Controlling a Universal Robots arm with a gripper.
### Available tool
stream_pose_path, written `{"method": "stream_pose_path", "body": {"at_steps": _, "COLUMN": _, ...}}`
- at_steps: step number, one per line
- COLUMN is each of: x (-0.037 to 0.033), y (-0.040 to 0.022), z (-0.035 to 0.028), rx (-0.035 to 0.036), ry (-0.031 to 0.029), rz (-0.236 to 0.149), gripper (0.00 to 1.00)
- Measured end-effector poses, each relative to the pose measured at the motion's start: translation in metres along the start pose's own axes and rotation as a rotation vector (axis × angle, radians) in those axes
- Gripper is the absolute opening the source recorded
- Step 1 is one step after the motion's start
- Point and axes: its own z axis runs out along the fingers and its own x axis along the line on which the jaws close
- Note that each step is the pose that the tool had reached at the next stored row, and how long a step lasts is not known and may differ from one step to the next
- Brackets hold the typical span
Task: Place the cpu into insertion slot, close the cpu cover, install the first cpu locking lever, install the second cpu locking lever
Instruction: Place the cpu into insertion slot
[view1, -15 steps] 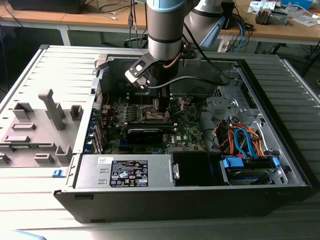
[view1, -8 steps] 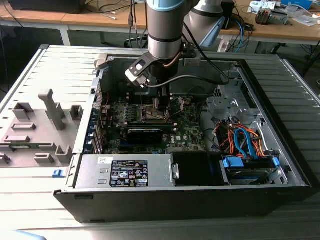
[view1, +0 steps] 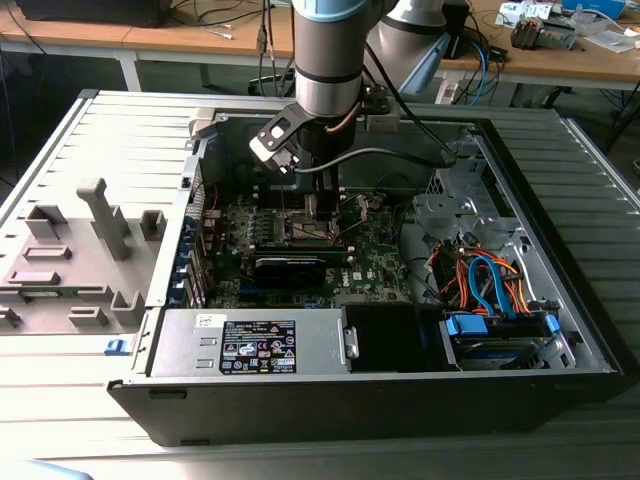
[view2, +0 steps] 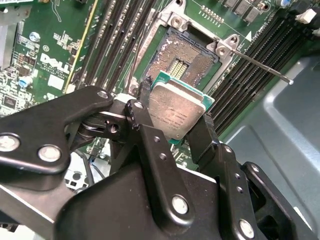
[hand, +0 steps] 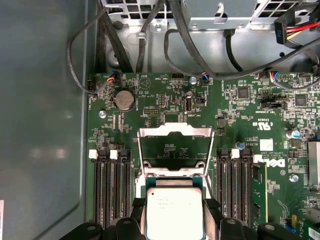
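grip: black two-finger end effector (view2: 176, 106) is clamped on the small flat square cpu with the silver-grey metal top (view2: 177, 112). I see one black finger (view2: 145, 92) on each of two opposite edges.
chip: in the first wrist view the cpu (hand: 175, 212) faces up between the fingers. It hangs just above the near part of the socket and is not seated.
socket: square insertion slot with a brownish-gold contact field and a silver rim (view2: 182, 57). I see most of the field exposed beyond the chip.
lid: thin square silver cpu cover with a cut-out centre (hand: 175, 131) stands raised at the far side of the socket.
lever: thin silver locking lever (view2: 260, 65) runs from a socket corner out across the long black memory slots (view2: 115, 40), and its tip is free.
board: green motherboard (hand: 240, 115) with a round silver coin cell (hand: 124, 100).
arm: in the exterior view the end effector (view1: 322, 205) is down inside the open dark computer case (view1: 400, 400), over the board.
around: the case lies on a grey ribbed bench (view1: 40, 150). A light grey plastic fixture with upright posts (view1: 100, 230) sits at the exterior view's left. A silver power supply box (view1: 250, 340) is at the case's near wall.
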Motion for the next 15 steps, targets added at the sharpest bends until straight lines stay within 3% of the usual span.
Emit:
{"method": "stream_pose_path", "body": {"at_steps": 4, "x": 0.0001, "y": -0.0034, "z": 0.0014, "rx": 0.0, "ry": 0.0, "rz": 0.0, "gripper": 0.55}}
{"method": "stream_pose_path", "body": {"at_steps": 15, "x": 0.0, "y": -0.0043, "z": 0.0044, "rx": 0.0, "ry": -0.0001, "rz": 0.0, "gripper": 0.55}}
